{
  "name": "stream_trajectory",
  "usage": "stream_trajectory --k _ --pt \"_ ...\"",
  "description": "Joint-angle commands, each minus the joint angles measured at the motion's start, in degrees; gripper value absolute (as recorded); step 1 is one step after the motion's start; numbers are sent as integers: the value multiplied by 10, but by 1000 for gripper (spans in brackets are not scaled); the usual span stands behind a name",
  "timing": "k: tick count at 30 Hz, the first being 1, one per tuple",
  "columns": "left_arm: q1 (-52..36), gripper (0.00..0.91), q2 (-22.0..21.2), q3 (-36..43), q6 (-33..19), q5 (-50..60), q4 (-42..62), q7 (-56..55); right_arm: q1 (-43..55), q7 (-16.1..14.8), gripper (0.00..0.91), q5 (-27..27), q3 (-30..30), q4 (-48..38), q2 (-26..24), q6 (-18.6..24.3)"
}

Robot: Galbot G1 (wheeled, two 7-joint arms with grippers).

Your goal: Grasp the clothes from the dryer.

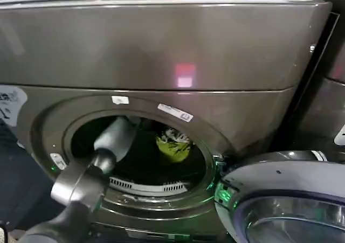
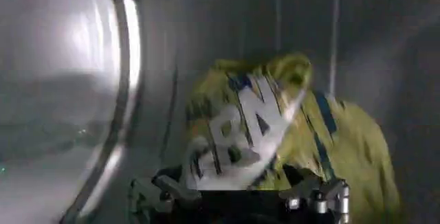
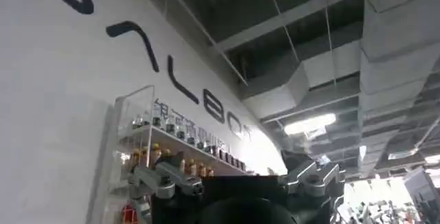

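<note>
Lying inside the dryer (image 1: pixel 161 54) drum, the clothes (image 1: pixel 173 146).

left gripper (image 2: pixel 237 201) cut off by wrist frame edge, fingertips unseen | clothes (image 2: pixel 275 136) blurry, patch print unreadable | dryer (image 1: pixel 161 54) drum depths too dark

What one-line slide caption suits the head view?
Left arm reaches through the open porthole of the dark grey-bronze dryer toward the small yellow-green, white-patched clothes inside the drum.
</note>
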Motion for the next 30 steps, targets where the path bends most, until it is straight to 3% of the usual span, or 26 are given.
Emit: stream_trajectory --k 1,5,8,20,21,22,23,25,30 --pt "-3 907 1 22 -45 8 10 14 1 0 907 0 -2 2 1 0" --pt "15 907 -1 35 -69 -49 15 -14 -5 -3 907 1 4 1 4 2" --pt "29 907 -4 32 -40 -68 7 -63 -7 -5 907 1 4 3 7 3" --pt "67 907 -13 16 -4 -50 13 -74 1 -7 907 -1 -3 4 9 8" --pt "70 774 -14 15 -3 -48 13 -68 2 -7 907 -1 -4 5 8 9" --pt "70 387 -15 15 -3 -48 14 -65 2 -7 907 -1 -5 5 8 9" --pt "71 125 -15 14 -3 -48 15 -61 5 -7 907 -2 -8 5 9 9" --pt "72 0 -16 14 -4 -44 16 -56 6 -7 907 -3 -10 5 9 10" --pt "71 0 -15 14 -6 -41 19 -49 11 -7 907 -4 -13 4 9 12"
